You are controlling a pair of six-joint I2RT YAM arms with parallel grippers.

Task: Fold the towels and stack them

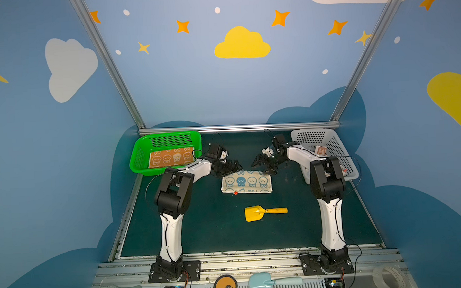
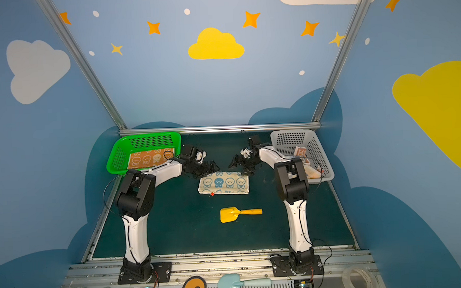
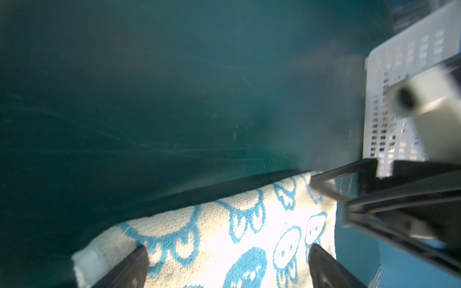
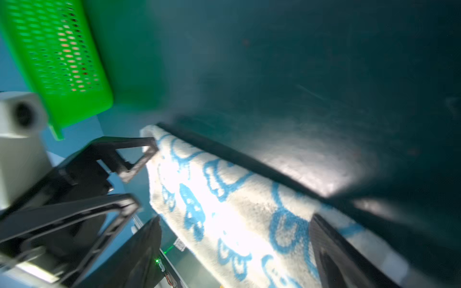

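While your left gripper and right gripper hover spread and empty at the far edge of the cream-blue towel, folding seems midway; next, pinch both far corners.

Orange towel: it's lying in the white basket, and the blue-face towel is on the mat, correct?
No: the orange towel lies in the green basket, seen in both top views. The blue-face towel is indeed on the mat.
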